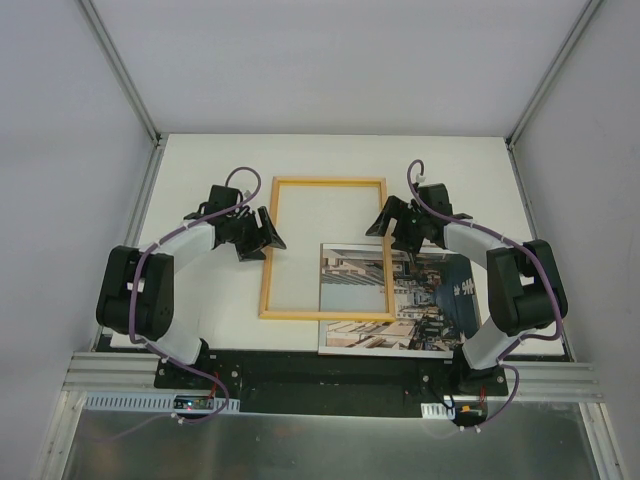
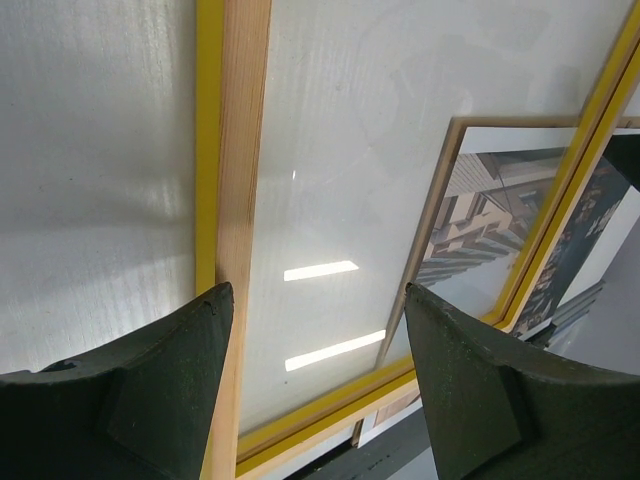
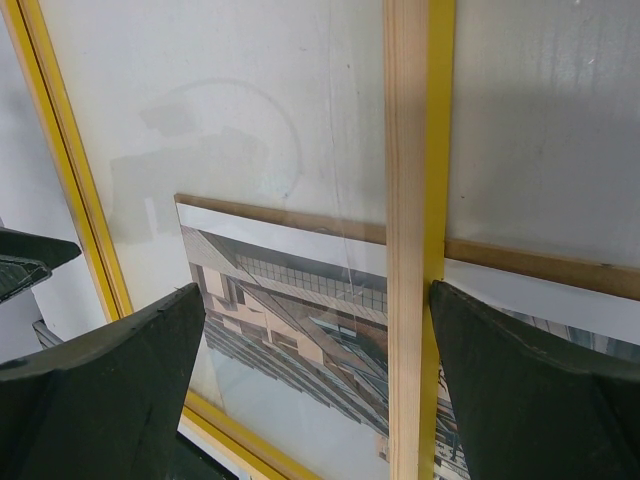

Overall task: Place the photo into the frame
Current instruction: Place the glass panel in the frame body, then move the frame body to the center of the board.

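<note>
Lying flat on the white table (image 1: 200, 180), wood-coloured side up: the frame (image 1: 330, 181), long side running away from me, its pane (image 2: 330, 150) showing streaks of reflected light. Next, the photo (image 1: 430, 300): picture side up on the table at the near right. Its left part is tucked beneath the frame's near right corner, so the right rail crosses over it and the buildings show through the pane; the rest sticks out to the right. A thin brown strip (image 3: 540, 265) runs along the print's far edge; what it belongs to I cannot tell. My left gripper (image 1: 268, 236): jaws parted, nothing between them, poised about midway along the frame's left rail, one finger over the rail, the other over the pane. My right gripper (image 1: 388, 232): jaws spread wide, holding nothing, a finger to either side of the right rail, above the print's far edge.
</note>
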